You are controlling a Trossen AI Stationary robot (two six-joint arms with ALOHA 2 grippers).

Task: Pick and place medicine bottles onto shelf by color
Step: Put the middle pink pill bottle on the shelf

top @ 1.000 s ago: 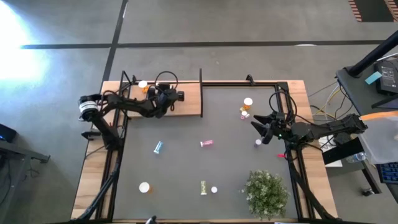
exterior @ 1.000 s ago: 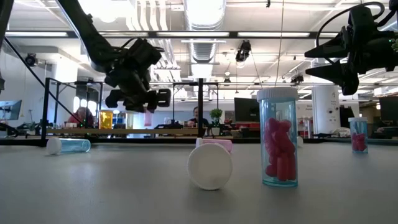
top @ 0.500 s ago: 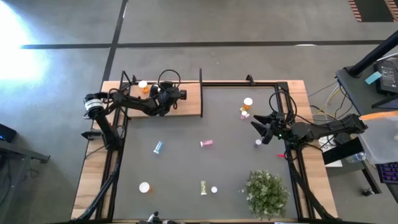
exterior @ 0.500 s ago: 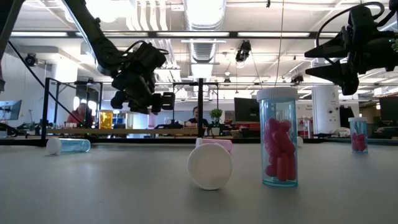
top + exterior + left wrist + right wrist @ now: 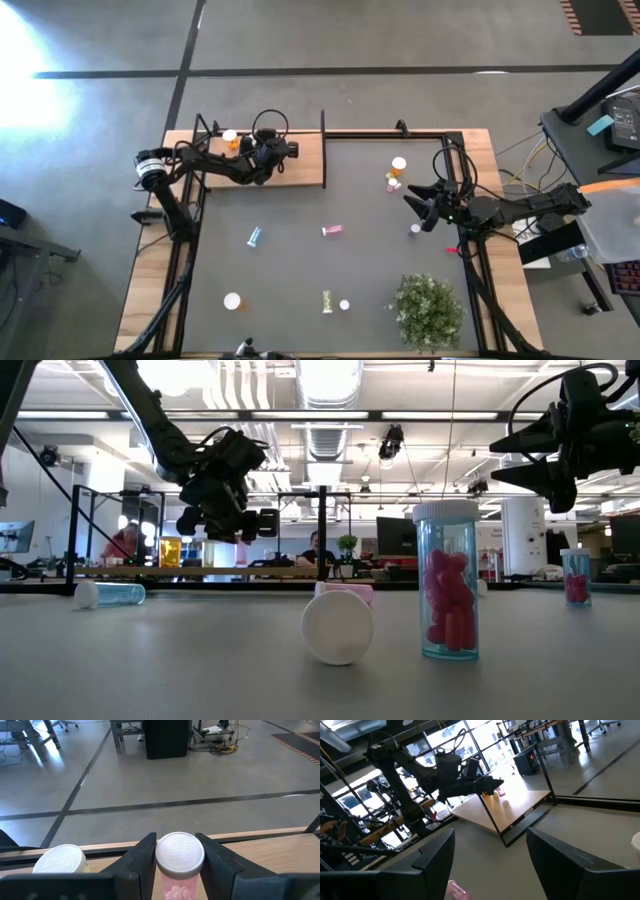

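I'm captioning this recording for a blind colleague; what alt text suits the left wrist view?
The left hand grips a pink medicine bottle by its white cap between two dark fingers, above the light wooden shelf. Another white-capped bottle stands beside it, with grey floor beyond.

Left claw [image 5: 283, 152] with bottle [image 5: 179, 856] above shelf [image 5: 305, 165], right claw [image 5: 418, 207] beside table's right edge

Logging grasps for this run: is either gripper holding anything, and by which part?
The left gripper, over the shelf, holds a pink medicine bottle by its white cap. The right gripper is open and empty.
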